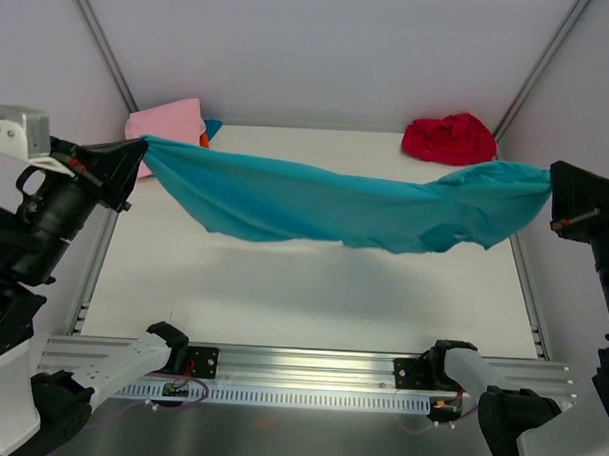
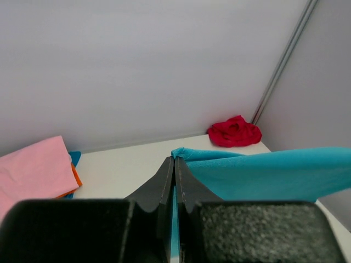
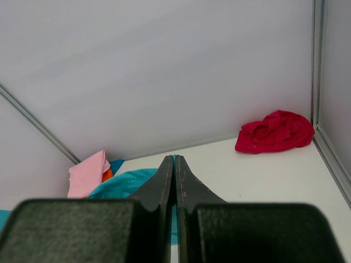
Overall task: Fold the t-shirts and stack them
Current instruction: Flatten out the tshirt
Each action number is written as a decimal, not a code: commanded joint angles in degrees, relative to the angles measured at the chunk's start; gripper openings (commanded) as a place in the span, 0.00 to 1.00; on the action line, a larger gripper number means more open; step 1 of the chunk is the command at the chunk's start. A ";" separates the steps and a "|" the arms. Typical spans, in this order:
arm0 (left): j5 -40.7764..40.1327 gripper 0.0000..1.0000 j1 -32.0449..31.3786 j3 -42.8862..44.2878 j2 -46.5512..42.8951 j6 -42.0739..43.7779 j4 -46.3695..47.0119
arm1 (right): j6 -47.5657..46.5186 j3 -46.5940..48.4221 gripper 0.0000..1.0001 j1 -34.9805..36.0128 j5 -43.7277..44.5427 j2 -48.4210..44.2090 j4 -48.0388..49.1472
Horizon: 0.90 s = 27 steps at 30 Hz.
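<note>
A teal t-shirt hangs stretched in the air across the table between both arms, sagging in the middle. My left gripper is shut on its left end, and teal cloth shows pinched between the fingertips. At the right edge my right gripper is shut on the other end, with teal cloth trailing to the left of its fingers. A crumpled red t-shirt lies at the back right. A folded pink t-shirt tops a pile at the back left, with orange and blue edges under it.
The white table has metal rails along its near edge, where both arm bases are bolted. White walls close the back and both sides, with slanted frame posts in the corners.
</note>
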 commanded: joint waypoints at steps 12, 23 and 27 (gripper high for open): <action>-0.61 0.00 0.00 3.90 -1.13 -0.90 -5.24 | 0.68 2.35 0.00 -0.41 2.15 -0.16 -2.43; -3.25 0.00 0.00 -16.56 2.03 0.33 9.52 | -1.26 -23.46 0.00 -0.41 5.49 4.59 12.75; -4.66 0.00 0.08 -24.91 4.67 -0.46 15.06 | -1.25 -33.66 0.00 -0.41 5.66 7.92 18.48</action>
